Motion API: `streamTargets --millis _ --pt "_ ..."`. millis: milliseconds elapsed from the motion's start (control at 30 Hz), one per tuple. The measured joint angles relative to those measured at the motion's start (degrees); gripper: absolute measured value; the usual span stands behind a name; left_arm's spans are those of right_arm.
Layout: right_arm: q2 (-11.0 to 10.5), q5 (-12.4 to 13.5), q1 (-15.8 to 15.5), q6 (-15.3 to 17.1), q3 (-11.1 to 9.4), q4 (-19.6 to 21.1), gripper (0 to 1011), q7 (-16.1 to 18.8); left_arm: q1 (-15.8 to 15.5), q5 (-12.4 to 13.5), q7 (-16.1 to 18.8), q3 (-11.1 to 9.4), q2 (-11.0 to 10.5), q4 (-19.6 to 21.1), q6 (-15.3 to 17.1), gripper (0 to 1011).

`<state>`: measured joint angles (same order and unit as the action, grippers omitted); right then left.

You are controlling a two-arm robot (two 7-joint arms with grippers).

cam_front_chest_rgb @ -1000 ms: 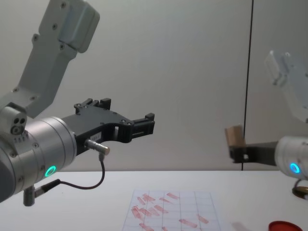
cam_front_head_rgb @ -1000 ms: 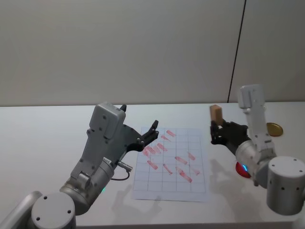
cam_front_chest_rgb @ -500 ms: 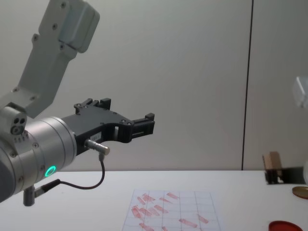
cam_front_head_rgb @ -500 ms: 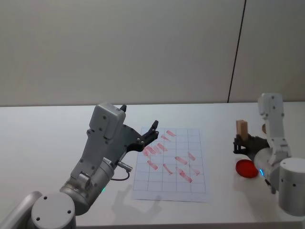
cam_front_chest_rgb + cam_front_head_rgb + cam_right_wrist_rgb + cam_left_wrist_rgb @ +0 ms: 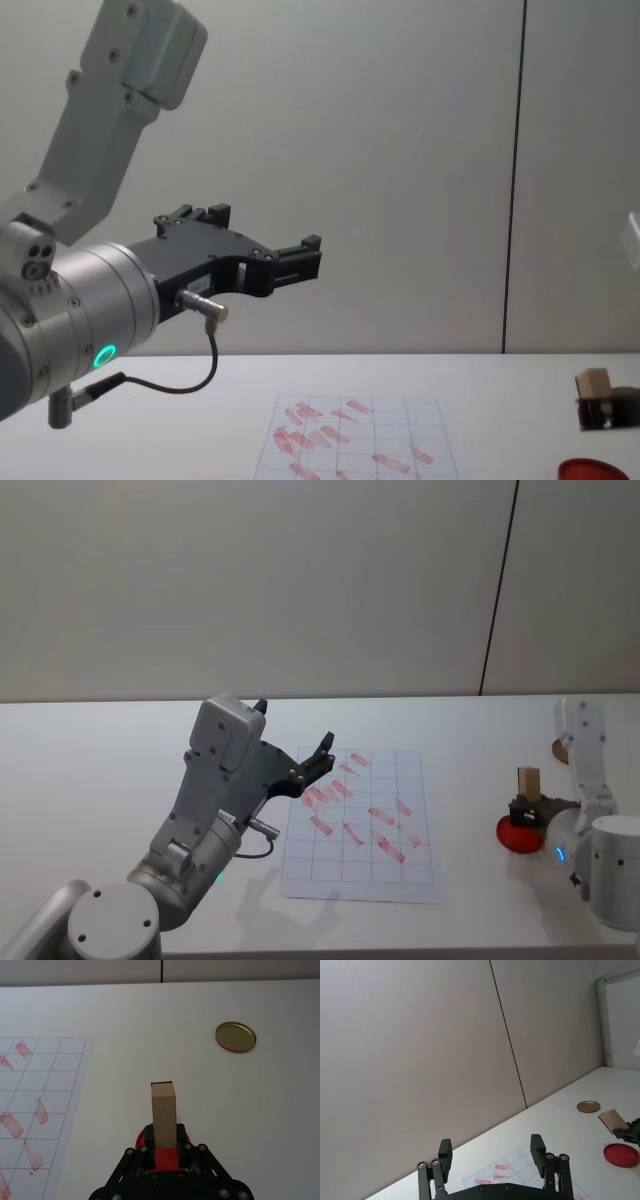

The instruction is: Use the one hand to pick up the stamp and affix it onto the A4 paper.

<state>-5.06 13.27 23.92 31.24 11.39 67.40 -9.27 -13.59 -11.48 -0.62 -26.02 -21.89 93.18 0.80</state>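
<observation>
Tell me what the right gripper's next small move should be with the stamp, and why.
Probably lower the stamp straight down onto the red ink pad. The right gripper holds it upright just above the pad, apparently not yet pressed in. Inking likely comes before carrying it to the paper. The left gripper hangs open over the paper's near-left part.

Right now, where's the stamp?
In the head view the stamp is on the robot's right, upright in the right gripper, above the red ink pad and right of the A4 paper.
</observation>
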Motion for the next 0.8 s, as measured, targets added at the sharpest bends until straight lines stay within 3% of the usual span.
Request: streamTargets --millis 333,800 --pt "0.3 0.6 0.5 3.4 -0.3 -1.3 224 0.1 0.0 0.0 0.0 0.0 0.0 0.0 0.0 993" --pt "0.6 3.4 -0.7 8.3 -1.1 2.1 224 -1.6 0.0 0.0 0.0 0.0 0.0 0.0 0.0 993"
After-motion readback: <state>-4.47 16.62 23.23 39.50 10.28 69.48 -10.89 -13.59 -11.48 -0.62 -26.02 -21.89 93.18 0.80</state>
